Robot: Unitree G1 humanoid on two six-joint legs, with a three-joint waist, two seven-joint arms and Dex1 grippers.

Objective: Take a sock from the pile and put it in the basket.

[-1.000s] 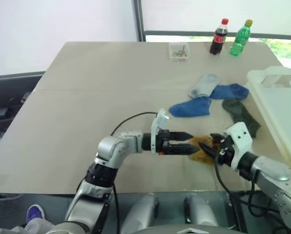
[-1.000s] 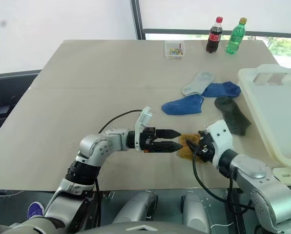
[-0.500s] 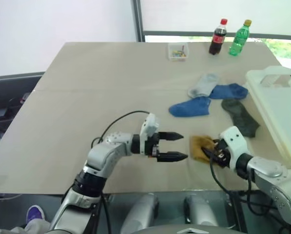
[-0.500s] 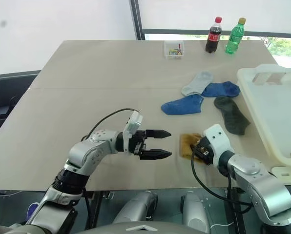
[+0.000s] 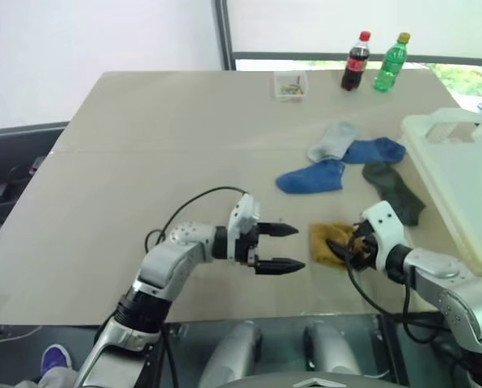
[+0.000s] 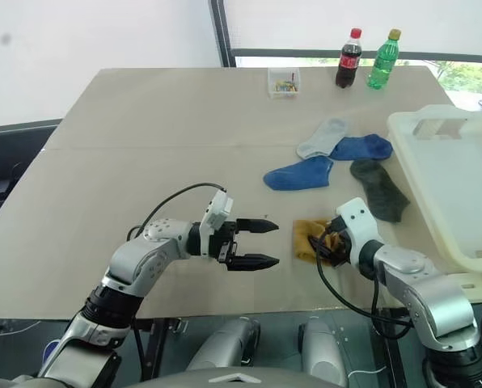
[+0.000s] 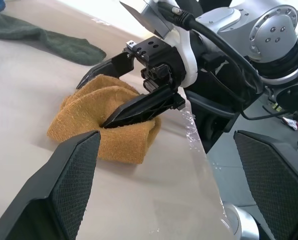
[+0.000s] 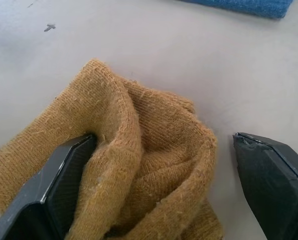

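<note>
The mustard-yellow sock (image 5: 325,243) lies crumpled on the table near its front edge, apart from the pile (image 5: 362,166) of light grey, blue and dark grey-green socks farther back. My right gripper (image 5: 350,247) is at the sock's right side with its fingers open and spread around the bunched fabric (image 8: 139,150); one finger (image 7: 139,105) presses into a fold. My left gripper (image 5: 299,246) hovers open just left of the sock, not touching it. The cream-white basket (image 5: 451,121) stands at the right.
A small clear box of coloured bits (image 5: 291,85), a cola bottle (image 5: 354,61) and a green bottle (image 5: 391,61) stand at the table's far edge. The table's front edge (image 5: 338,311) runs just below the sock and both grippers.
The left gripper has drawn back leftward from the sock and rolled. The right gripper has sunk to the table with the sock and opened its fingers.
</note>
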